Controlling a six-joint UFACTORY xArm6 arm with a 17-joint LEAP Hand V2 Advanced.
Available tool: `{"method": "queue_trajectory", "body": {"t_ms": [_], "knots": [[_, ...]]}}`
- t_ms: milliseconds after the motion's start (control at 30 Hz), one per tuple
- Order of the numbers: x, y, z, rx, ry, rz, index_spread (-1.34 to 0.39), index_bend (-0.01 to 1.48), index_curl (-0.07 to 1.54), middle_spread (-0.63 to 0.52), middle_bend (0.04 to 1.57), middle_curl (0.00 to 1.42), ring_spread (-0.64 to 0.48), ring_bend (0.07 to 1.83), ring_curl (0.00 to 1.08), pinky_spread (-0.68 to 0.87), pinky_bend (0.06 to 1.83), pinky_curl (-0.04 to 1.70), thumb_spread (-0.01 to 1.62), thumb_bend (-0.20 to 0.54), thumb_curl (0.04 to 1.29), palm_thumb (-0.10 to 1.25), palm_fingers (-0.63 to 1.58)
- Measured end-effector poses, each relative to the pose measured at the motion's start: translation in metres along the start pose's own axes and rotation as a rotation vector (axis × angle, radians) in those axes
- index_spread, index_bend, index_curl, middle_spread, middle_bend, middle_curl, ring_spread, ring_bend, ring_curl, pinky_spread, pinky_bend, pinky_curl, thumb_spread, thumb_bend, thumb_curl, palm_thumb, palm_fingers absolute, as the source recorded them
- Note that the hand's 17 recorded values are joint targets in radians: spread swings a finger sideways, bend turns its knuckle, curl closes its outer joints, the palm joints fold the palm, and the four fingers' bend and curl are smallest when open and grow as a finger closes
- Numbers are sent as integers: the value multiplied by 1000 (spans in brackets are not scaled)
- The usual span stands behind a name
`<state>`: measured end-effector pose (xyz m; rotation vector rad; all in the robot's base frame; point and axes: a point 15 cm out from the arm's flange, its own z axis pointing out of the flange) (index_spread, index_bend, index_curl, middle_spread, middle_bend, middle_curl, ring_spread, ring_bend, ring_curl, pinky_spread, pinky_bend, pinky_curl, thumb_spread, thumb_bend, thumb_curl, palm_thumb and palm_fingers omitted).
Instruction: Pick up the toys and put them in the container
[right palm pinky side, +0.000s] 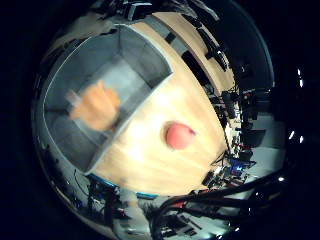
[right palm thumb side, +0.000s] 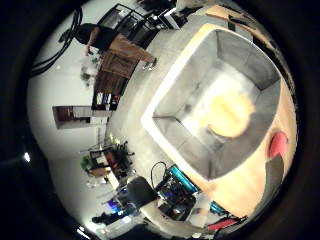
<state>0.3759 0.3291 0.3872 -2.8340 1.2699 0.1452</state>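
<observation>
One toy in the bin, one left on the worktop.
We see the orange toy (right palm pinky side: 95, 106) inside the grey container (right palm pinky side: 145, 55); the pink toy (right palm pinky side: 179, 135) lies beside it on the worktop (right palm pinky side: 150, 160); our hand's state we cannot tell.

Glare whitens the wooden table (right palm pinky side: 150, 150); the orange toy (right palm pinky side: 95, 106) smears with blur; edges bend strongly.

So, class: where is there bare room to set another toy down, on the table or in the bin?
Bare wood surrounds the red toy on the table, beside the grey container. Inside the container, the floor around the orange toy looks free toward its walls; the toy itself takes the middle.
</observation>
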Motion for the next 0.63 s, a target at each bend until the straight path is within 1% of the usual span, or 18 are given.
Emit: {"method": "queue_trajectory", "body": {"t_ms": [100,200,400,633], "knots": [[2,-1,1,2,0,-8,-497,160,489,-101,344,454,36,575,264,287,713,357,849,-38,266,54,-11],[1,-2,0,5,0,-8,-490,162,454,-86,328,435,58,547,255,338,686,339,851,-33,273,49,8],[2,0,1,-2,0,-4,-476,162,400,-66,303,406,71,510,248,389,647,310,864,-31,286,55,45],[6,2,-2,-2,0,5,-464,161,357,-56,285,385,77,476,245,412,613,288,886,-30,293,68,81]]}}
